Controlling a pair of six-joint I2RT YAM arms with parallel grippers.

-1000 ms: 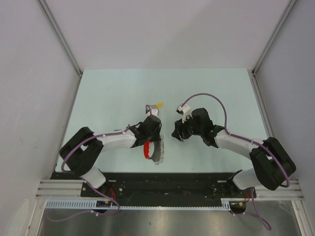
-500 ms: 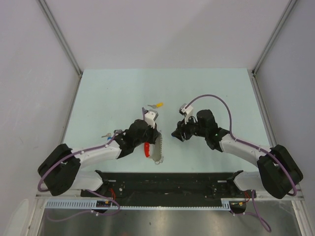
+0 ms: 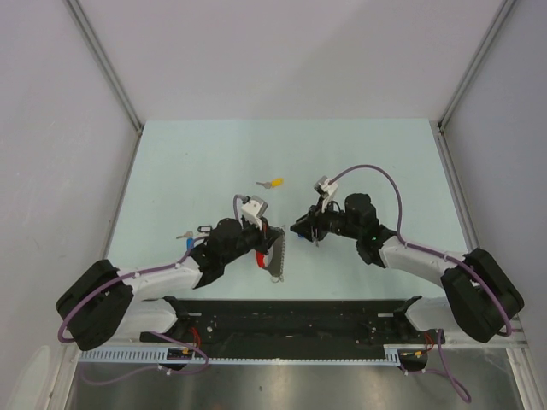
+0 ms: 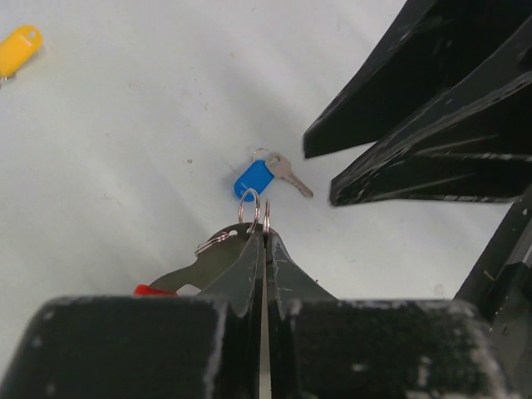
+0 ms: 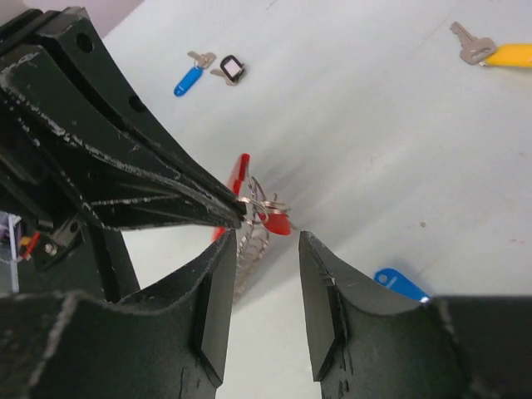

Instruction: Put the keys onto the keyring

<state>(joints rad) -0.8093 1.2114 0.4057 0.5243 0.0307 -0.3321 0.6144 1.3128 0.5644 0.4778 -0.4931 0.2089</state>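
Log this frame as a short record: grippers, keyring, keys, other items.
left gripper: shut, pinching a ring of the keyring
right gripper: open, empty, tips close to the keyring
blue key 1: loose on the table, below the gripper tips
blue key 2: loose, beside the black tag
yellow key: loose, alone, farther from the arm bases
keys on keyring: none seen
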